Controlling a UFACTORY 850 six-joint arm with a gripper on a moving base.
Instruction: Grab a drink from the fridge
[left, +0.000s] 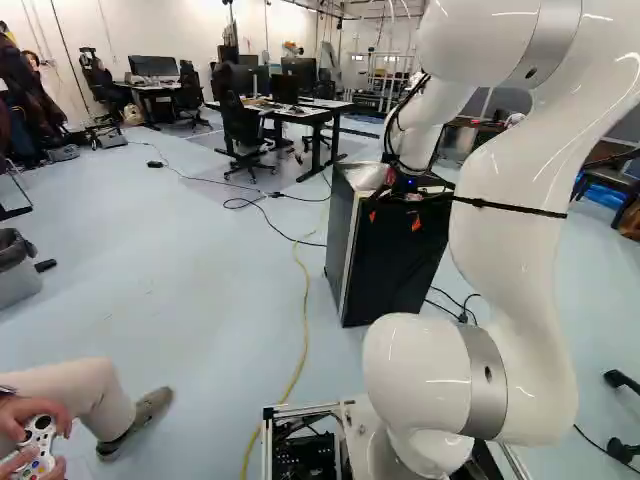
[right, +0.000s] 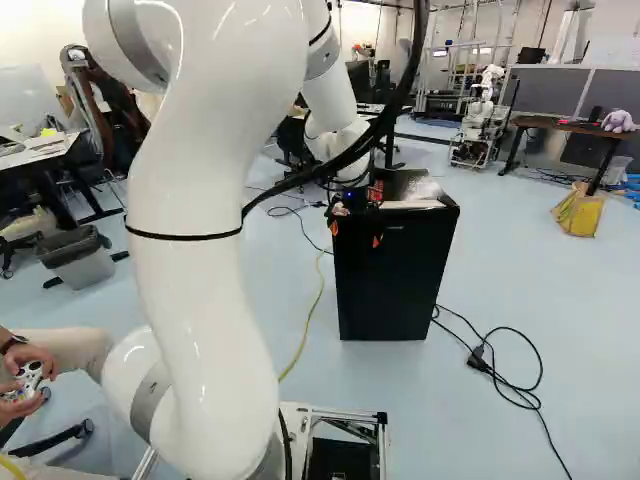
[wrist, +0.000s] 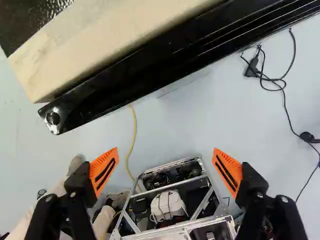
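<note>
Gripper (left: 394, 220) spread wide near black fridge (left: 340, 225); door (right: 395, 290) seems closed.

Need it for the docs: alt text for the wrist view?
Open gripper, orange pads apart and holding nothing, with the black fridge seen from above ahead of it. Beyond and between the fingers show pale floor, a yellow cable and the robot's metal-framed base.

Robotics lab, desks (left: 297, 116), monitors (left: 153, 66), chairs (left: 241, 126), another robot (right: 484, 90)
</note>
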